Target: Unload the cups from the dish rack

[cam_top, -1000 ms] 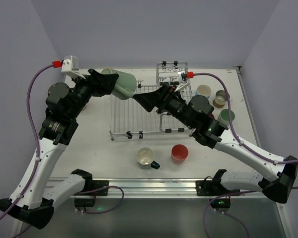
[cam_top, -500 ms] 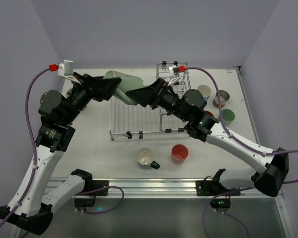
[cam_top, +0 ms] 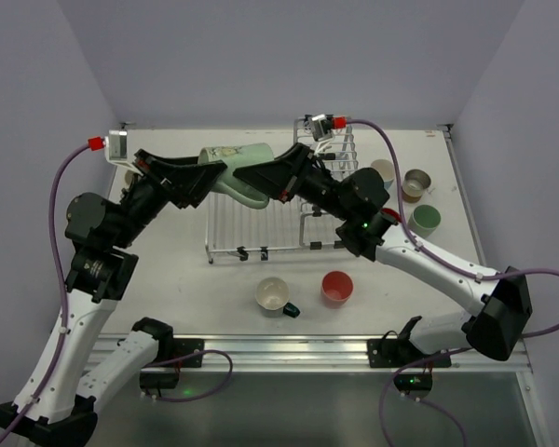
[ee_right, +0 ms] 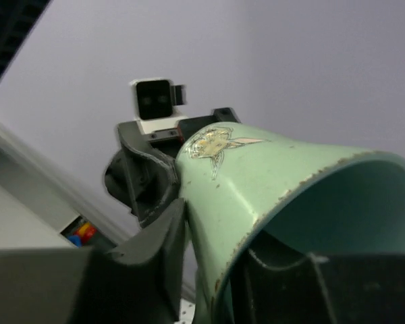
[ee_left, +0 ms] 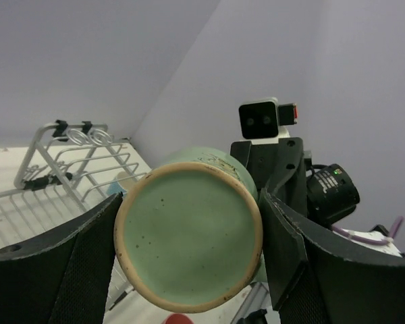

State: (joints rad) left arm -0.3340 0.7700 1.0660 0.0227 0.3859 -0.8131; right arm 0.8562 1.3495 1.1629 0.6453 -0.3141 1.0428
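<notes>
Green cup [cam_top: 238, 172] handoff over dish rack [cam_top: 252, 228].
Left gripper [cam_top: 208, 173] clamps its base; right gripper [cam_top: 266, 177] straddles the rim, grip unconfirmed. Early left release drops it.

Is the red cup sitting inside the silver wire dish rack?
No, the red cup stands upright on the white table, outside the silver wire dish rack, on its near side.
</notes>
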